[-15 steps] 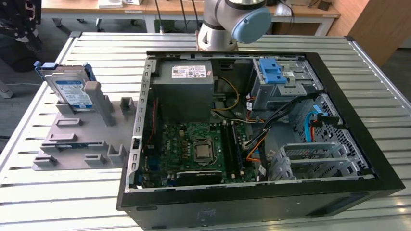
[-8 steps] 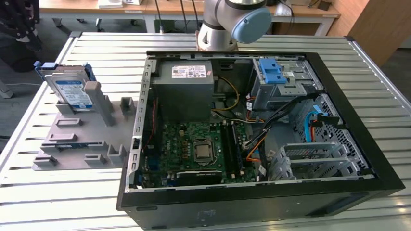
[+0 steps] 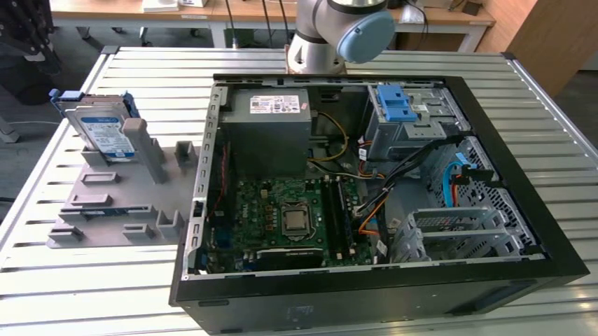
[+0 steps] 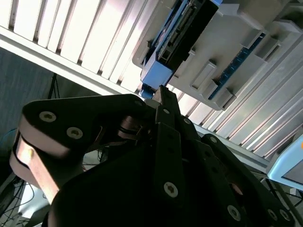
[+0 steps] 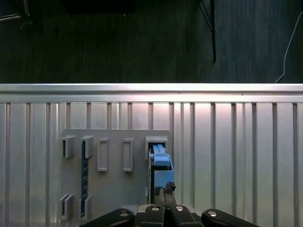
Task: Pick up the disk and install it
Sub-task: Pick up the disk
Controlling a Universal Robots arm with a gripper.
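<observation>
Disk (image 3: 101, 129) stands upright in the grey holder (image 3: 105, 187) on the slatted table (image 3: 112, 287), beside the open computer case (image 3: 374, 290); gripper (image 5: 163, 190) hovers near it, fingers pinched together, gripping nothing

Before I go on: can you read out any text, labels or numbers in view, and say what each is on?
Disk, blue-and-white label: print too small to read.
Power supply, white sticker: print too small to read.
No other text can be read.
</observation>
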